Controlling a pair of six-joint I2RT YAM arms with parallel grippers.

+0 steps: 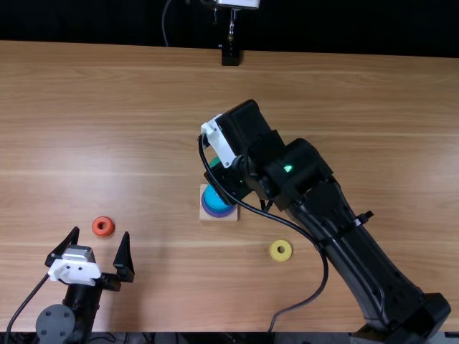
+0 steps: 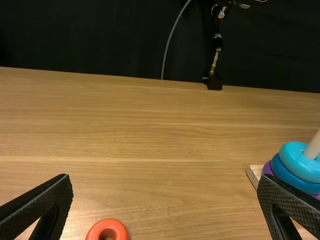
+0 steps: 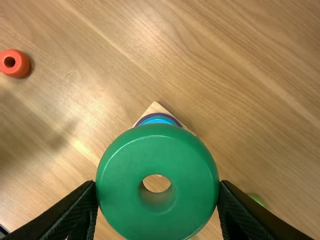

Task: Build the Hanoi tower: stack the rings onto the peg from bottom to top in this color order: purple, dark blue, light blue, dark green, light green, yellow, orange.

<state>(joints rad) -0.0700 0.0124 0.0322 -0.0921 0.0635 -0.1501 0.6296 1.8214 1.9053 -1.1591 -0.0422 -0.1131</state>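
Note:
In the top view my right gripper [image 1: 228, 183] is over the wooden base [image 1: 227, 217], partly covering the stack. The right wrist view has my right gripper [image 3: 158, 182] shut on the dark green ring [image 3: 157, 222] by its sides, its hole facing the camera. Purple, dark blue and light blue rings [image 2: 302, 162] sit around the peg [image 2: 314, 145]. At the near left, my left gripper [image 1: 101, 233] stands open around the area of the orange ring [image 1: 103, 226]; in its wrist view the left gripper [image 2: 164, 177] has nothing between its fingers. The yellow ring [image 1: 280, 250] lies right of the base.
The right arm and its looping cable [image 1: 324, 269] cross the table [image 1: 344, 93] from the near right. A light green ring [image 3: 257, 199] is partly hidden behind a right finger. A black stand [image 1: 230, 56] is at the far edge.

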